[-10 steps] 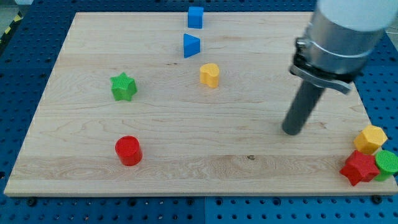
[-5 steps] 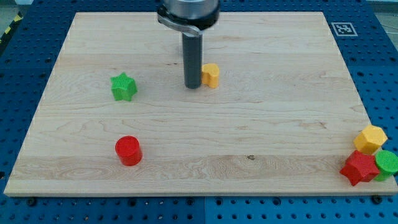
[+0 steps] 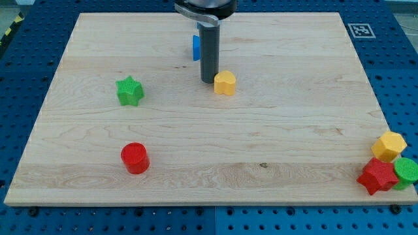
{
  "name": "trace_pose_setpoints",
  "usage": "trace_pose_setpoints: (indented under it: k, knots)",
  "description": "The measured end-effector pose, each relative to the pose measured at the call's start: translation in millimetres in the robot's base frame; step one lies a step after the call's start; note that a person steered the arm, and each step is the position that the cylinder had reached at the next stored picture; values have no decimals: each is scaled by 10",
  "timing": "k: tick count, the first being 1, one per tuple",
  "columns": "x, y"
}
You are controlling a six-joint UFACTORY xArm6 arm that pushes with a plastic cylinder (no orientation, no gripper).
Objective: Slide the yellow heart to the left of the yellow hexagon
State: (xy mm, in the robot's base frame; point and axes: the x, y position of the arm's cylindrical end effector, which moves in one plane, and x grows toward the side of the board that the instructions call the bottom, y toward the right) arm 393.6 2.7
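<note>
The yellow heart (image 3: 225, 83) lies on the wooden board (image 3: 209, 143), above the middle. My tip (image 3: 208, 79) stands just left of and slightly above the heart, touching or nearly touching it. The yellow hexagon (image 3: 389, 145) sits at the board's lower right edge, far from the heart. The rod hides most of a blue block (image 3: 195, 47) behind it; only its left edge shows.
A green star (image 3: 130, 91) is at the left. A red cylinder (image 3: 135, 158) is at the lower left. A red star (image 3: 377, 175) and a green block (image 3: 407, 172) crowd against the yellow hexagon at the lower right corner.
My tip swept from the right side of the board to the heart's left. The heart has shifted slightly right and down. The blue cube at the top is now mostly out of sight.
</note>
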Motion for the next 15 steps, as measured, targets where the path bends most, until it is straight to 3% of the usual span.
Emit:
trace_pose_setpoints:
  k: [6,10,15]
  knots:
    - [536,414]
    - [604,1272]
    - [738,1084]
